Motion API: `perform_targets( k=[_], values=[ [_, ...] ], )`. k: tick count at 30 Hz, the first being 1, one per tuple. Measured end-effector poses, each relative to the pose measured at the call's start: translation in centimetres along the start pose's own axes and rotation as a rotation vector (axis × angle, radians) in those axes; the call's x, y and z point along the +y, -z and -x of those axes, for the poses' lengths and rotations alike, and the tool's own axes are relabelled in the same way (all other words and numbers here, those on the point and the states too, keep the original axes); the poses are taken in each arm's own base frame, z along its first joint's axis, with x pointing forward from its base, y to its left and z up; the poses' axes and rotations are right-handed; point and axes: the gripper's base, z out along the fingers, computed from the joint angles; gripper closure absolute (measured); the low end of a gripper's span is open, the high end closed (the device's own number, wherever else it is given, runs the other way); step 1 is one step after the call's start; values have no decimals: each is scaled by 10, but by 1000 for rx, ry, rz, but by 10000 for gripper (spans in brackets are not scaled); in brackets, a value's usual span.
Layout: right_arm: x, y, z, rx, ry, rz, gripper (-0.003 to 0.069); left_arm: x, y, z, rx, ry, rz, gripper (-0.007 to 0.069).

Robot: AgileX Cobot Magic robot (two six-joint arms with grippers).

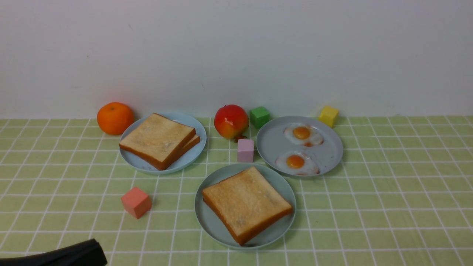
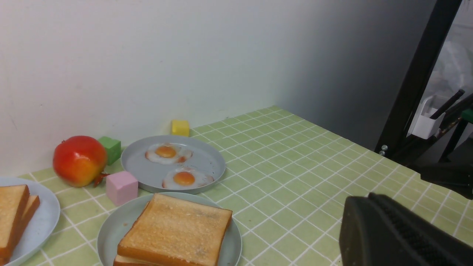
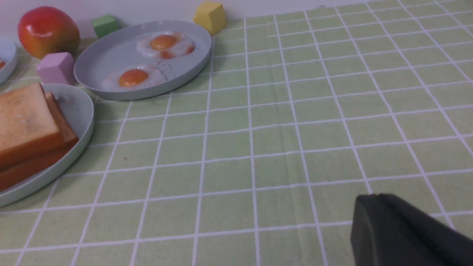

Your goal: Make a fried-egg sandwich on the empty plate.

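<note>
The pale mint-green plate [image 1: 207, 225] sits front and centre. It holds two stacked toast slices [image 1: 245, 201]; only the top one shows in the front view. The lower slice shows in the left wrist view [image 2: 125, 261] and the right wrist view [image 3: 29, 168]. No egg shows between them. Two fried eggs [image 1: 302, 133] [image 1: 296, 162] lie on the grey-blue plate [image 1: 273, 144] behind to the right. My left gripper [image 1: 97, 245] is raised at the front left, shut and empty [image 2: 369, 195]. My right gripper [image 3: 373, 195] is shut and empty over the cloth right of the plates, out of the front view.
A light-blue plate [image 1: 184, 159] at the back left holds two more toast slices [image 1: 159, 140]. An orange [image 1: 115, 118], a red fruit [image 1: 231, 121], and green [image 1: 259, 117], yellow [image 1: 328, 116], pink [image 1: 245, 150] and salmon [image 1: 136, 202] cubes stand around. A wall runs behind.
</note>
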Motion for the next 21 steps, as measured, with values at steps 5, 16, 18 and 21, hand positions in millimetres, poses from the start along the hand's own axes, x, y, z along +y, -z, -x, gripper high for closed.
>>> perform_targets(
  k=[5,16,18,21],
  values=[
    [0,0,0,0,0,0,664,0,0,0,0,0,0,608],
    [0,0,0,0,0,0,655,0,0,0,-5,0,0,596],
    [0,0,0,0,0,0,652,1,0,1,-25,-13,3,595],
    [0,0,0,0,0,0,651,4,1,0,-60,-82,40,595]
  ],
)
